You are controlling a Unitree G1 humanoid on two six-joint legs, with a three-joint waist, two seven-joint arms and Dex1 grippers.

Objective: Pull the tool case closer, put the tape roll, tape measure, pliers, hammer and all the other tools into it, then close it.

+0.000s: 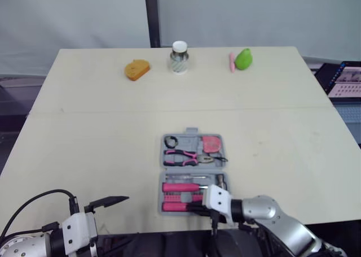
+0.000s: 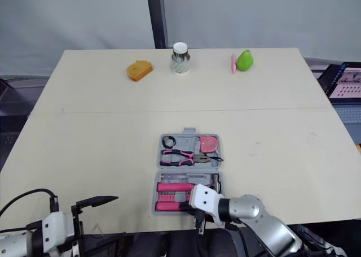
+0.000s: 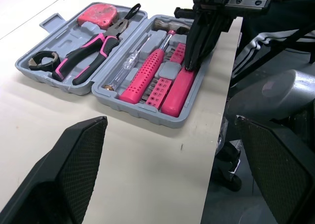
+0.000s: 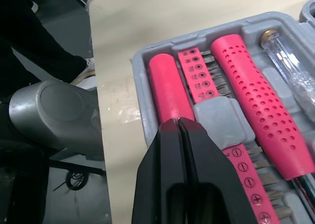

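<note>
While the tool case (image 3: 142,113) lies open near the middle of the table's (image 1: 84,144) near edge, its near wall sits just beside that edge. Bare tabletop spreads wide to both sides of it and behind it. The far edge holds an orange lump (image 1: 137,70), a jar (image 1: 179,57) with a white lid and a green rounded thing (image 1: 243,59), all well apart from the case. A laptop (image 1: 344,79) stands past the table's right edge.

The case's hinge runs left to right, and the long tools lie along that line. In the far half are the tape roll (image 1: 171,140) at the left, the pliers (image 1: 181,157) with their nose to the right, and the tape measure (image 1: 212,143). In the near half the hammer (image 3: 145,76) lies with its head to the right, between a clear screwdriver (image 3: 125,66) and a pink bit rack (image 3: 167,81). The circled marks on the rack include minus and plus signs.

The right gripper (image 4: 178,121) has its fingers pressed together, with their tips on a smooth pink handle (image 4: 167,96) along the case's near wall. The left gripper (image 3: 170,123) hovers at the table's near left edge with its fingers wide apart, holding nothing.
</note>
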